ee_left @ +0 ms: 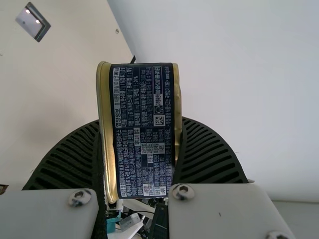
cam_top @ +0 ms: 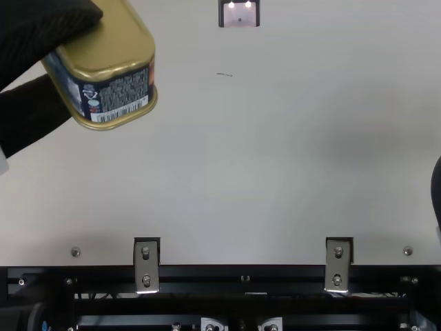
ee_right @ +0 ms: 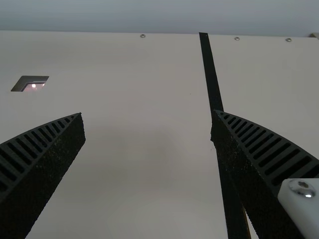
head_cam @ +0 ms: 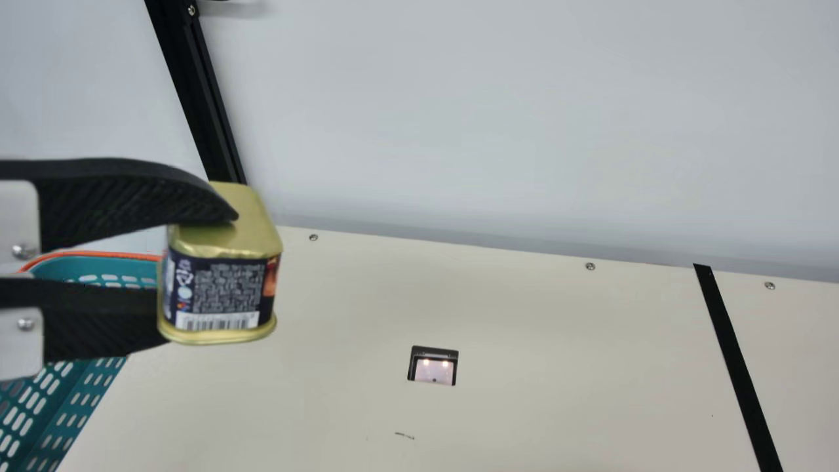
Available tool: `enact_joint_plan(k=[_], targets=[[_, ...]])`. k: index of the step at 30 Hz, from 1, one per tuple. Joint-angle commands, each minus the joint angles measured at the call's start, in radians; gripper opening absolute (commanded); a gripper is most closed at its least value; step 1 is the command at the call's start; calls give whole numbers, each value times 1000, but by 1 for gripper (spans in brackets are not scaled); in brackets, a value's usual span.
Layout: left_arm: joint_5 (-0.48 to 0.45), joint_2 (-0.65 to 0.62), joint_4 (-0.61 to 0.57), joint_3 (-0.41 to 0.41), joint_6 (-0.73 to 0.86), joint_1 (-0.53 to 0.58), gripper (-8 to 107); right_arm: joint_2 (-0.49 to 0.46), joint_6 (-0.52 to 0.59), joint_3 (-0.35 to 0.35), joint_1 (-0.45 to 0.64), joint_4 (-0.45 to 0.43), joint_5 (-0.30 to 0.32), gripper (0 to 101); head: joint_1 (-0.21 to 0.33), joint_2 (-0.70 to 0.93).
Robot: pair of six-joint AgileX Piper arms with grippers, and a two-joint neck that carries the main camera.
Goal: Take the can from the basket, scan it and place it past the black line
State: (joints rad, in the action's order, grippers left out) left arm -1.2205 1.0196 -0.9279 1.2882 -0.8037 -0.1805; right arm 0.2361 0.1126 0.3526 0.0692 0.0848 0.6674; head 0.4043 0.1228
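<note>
Cream and smooth, the table (head_cam: 341, 406) ran back to a pale wall (head_cam: 498, 118), with a black post (head_cam: 196, 92) standing slantwise at the main view's left. Near the table's front edge, in the top view, lay a black frame (cam_top: 207, 304).

I counted one can (head_cam: 223, 292), one teal basket (head_cam: 78, 393), one black line (head_cam: 737, 367) and one scanner (head_cam: 434, 367) with two small lights glowing in it. Three screws (head_cam: 590, 266) dotted the far edge in the main view; two brackets (cam_top: 146, 265) sat at the front.

My left gripper (head_cam: 202, 280) had its two fingers closed on the can, gold-topped and dark-labelled, holding it above the table, on the scanner's basket side and well apart from the black line. My right gripper (cam_top: 437, 196) stood wide open.

The can hid the tip of one left finger in the main view. The basket was cut off by that view's left edge and partly covered by my left gripper; of my right gripper, only a sliver reached the top view's edge.
</note>
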Motion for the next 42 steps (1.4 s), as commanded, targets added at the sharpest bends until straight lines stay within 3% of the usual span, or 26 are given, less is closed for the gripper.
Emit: enact_joint_plan(k=[1, 8, 15, 30, 42], targets=[[0, 1, 15, 15, 0, 0, 10, 0, 0, 0, 0, 0, 0, 101, 32, -8], [0, 17, 108, 47, 60, 29, 10, 0, 0, 0, 0, 0, 0, 101, 32, -8], [82, 34, 249, -1, 197, 125, 10, 0, 0, 0, 0, 0, 0, 101, 32, -8], [478, 28, 522, -245, 569, 336, 10, 0, 0, 0, 0, 0, 0, 101, 32, -8], [765, 13, 712, -402, 723, 413, 10, 0, 0, 0, 0, 0, 0, 101, 32, -8]])
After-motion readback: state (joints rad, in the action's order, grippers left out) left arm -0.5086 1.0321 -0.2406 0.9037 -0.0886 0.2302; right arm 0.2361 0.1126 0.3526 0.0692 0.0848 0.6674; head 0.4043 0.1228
